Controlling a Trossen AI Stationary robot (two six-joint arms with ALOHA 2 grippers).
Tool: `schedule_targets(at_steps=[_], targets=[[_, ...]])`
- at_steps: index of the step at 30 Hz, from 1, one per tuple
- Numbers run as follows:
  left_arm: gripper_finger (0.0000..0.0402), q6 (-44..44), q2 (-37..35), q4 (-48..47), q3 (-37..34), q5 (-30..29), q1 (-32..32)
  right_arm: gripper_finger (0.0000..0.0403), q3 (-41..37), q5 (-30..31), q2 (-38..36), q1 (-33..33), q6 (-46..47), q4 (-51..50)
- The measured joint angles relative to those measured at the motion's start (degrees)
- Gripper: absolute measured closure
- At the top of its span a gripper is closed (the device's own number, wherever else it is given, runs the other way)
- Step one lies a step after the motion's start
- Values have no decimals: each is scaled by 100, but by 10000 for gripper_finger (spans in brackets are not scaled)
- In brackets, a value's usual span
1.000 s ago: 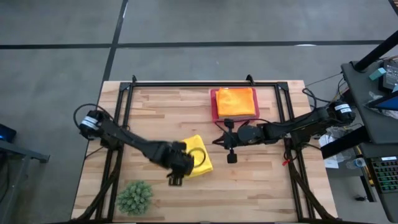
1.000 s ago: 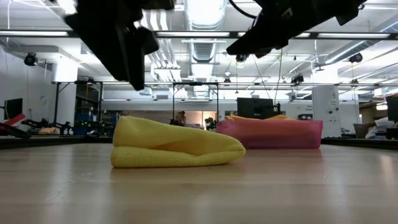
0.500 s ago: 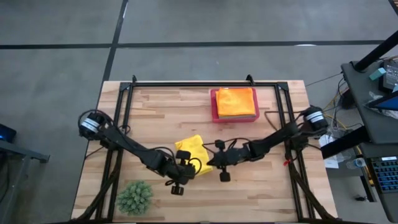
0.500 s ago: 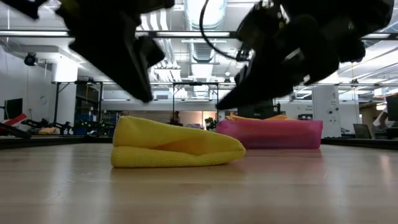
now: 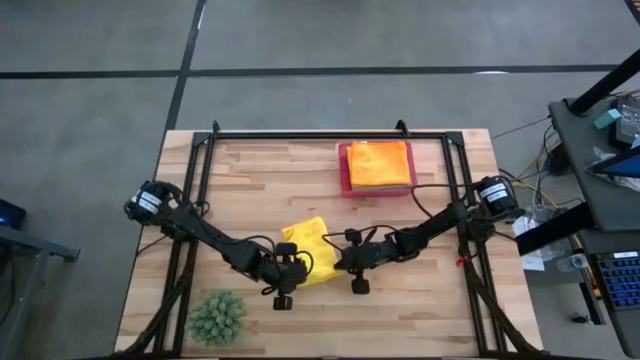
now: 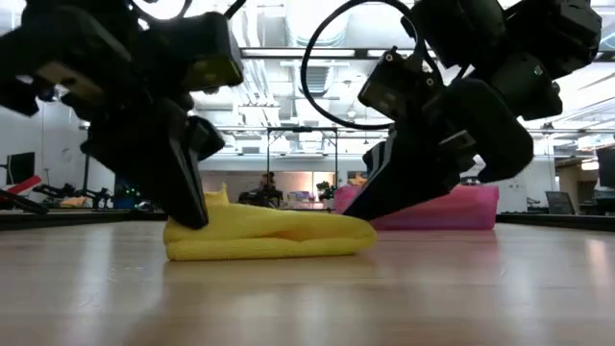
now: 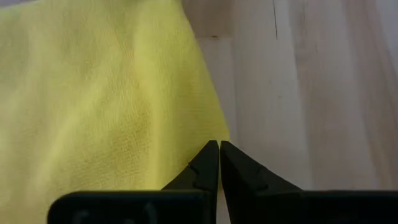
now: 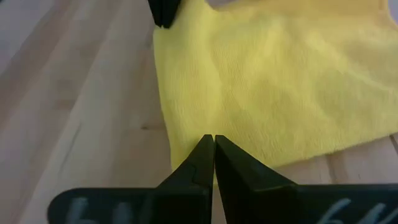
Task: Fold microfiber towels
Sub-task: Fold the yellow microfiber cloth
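A yellow microfiber towel (image 5: 308,245), folded over on itself, lies flat near the middle of the wooden table. My left gripper (image 5: 298,263) is shut and stands at its near left corner. My right gripper (image 5: 336,262) is shut too, at the near right end of the same edge. In the low view the left gripper (image 6: 195,219) comes down on the towel's (image 6: 259,235) left end and the right gripper (image 6: 357,213) on its right end. An orange towel (image 5: 380,163) lies in the pink tray (image 5: 343,170) at the far side. My left gripper presses its shut fingertips down on the towel's near left corner (image 7: 208,127), slanting down from the table's left. The towel stays on the table, dented in under the fingertips (image 6: 192,207). My right gripper presses its shut fingertips on the towel just inside its near edge (image 8: 193,127), close to the right corner. It slants down from the table's right, and the towel lies flat beneath it.
A spiky green plant ball (image 5: 216,317) sits at the table's near left corner. The black frame rails (image 5: 200,190) run along the left, right and far sides. Bare wood lies between the yellow towel and the tray (image 6: 452,207).
Both grippers have come down onto the yellow towel. The right one has also gone toward the table's left and near edge and tipped downward. The towel's left end, rounded and high before, is now pressed lower; the towel has stayed in place.
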Motion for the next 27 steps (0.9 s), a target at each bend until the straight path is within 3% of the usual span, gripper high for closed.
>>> schedule_targets(at_steps=[7, 19, 23, 27], targets=[[401, -293, 0, 329, -265, 228, 0, 394, 1, 3, 44, 12, -9, -240], [401, -281, -180, 481, -199, 1387, -11, 394, 0, 190, -320, 79, 31, -657], [402, 5, -404, 452, -174, 1289, 17, 394, 0, 177, -430, 100, 45, -612], [402, 348, -555, 451, -177, 374, 78, 394, 0, 180, -398, 100, 34, -380]])
